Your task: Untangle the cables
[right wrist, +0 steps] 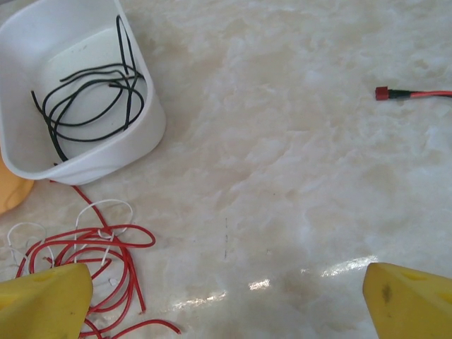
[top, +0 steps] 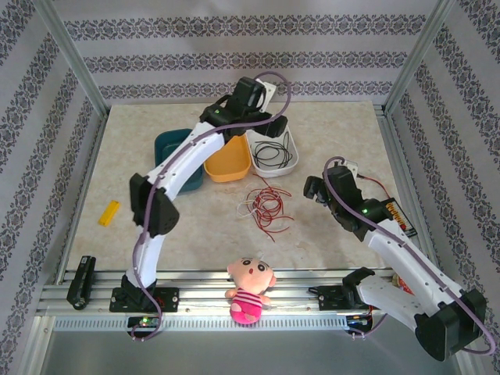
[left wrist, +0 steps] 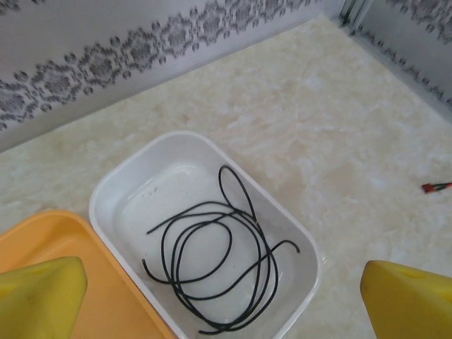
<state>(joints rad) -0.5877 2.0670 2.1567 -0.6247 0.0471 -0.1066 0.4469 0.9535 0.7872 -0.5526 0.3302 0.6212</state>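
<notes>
Both grippers hanging spread: left gripper [left wrist: 222, 296] over black cable [left wrist: 219, 261] lying in white tray [left wrist: 116, 187]; right gripper [right wrist: 226, 300] beside red and white cables [right wrist: 92, 247].

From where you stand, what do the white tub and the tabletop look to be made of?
The white tub looks like glossy moulded plastic: rounded corners, thin rim, soft sheen. The tabletop looks like polished marble or a marble-print laminate: cream veining and bright glare spots. The pictures cannot settle which.

Top external: high, behind arm bases, facing the far wall. Both wrist views look down, close; all share the white tray [top: 273, 150] [left wrist: 205, 233] [right wrist: 78, 92].
</notes>
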